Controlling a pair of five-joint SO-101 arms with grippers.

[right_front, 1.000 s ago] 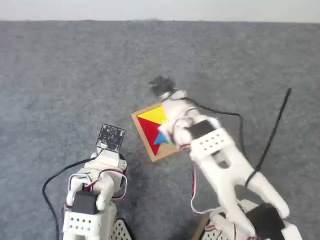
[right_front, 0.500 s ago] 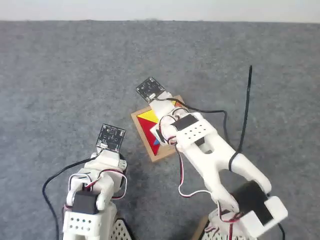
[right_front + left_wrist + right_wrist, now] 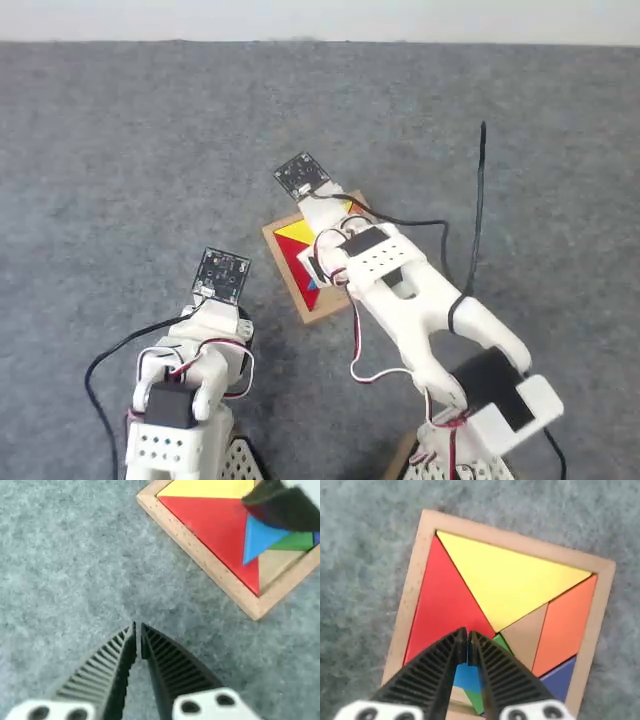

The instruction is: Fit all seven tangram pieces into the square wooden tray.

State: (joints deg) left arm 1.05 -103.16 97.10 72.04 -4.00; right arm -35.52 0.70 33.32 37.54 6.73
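My right pincer (image 3: 468, 632) hangs, tips together, over the square wooden tray (image 3: 415, 580) at mid-frame in the high view. The flat coloured tangram pieces (image 3: 510, 580) appear to fill it. The left pincer (image 3: 138, 627), also together, rests over the grey carpeted desk (image 3: 60, 555). Placing looks finished to me; next I'd lift clear and check the seating.

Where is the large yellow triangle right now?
The yellow triangle lies flat in the wooden tray, in its half farther from the arms' bases, edge to edge with the red triangle, near the right gripper.
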